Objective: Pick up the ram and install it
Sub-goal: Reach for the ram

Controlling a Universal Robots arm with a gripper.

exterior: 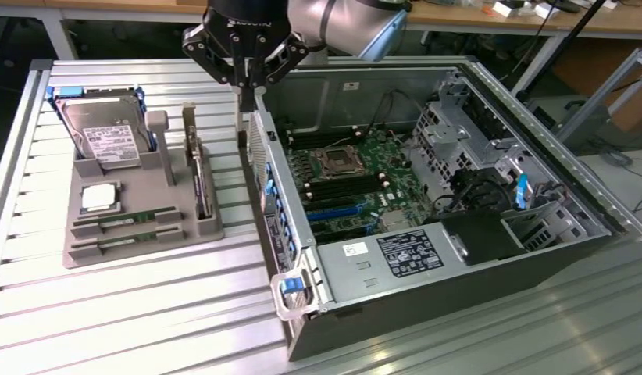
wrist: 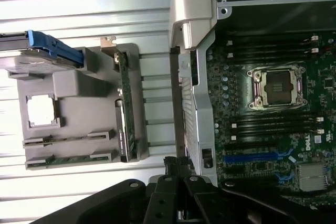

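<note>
The ram, a light, stiff but fragile stick best pinched by its long edges, lies in the grey holder at 7 o'clock from the tool, whose fingers are pressed together, empty.

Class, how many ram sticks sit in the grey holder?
2: a ram stick in the slot beside the processor chip, and a second ram stick in the outermost slot. Others could be hidden inside the case.

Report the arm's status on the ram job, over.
Hand above case wall. Ram lying in grey tray, untouched. Upright card between ram and case.
</note>
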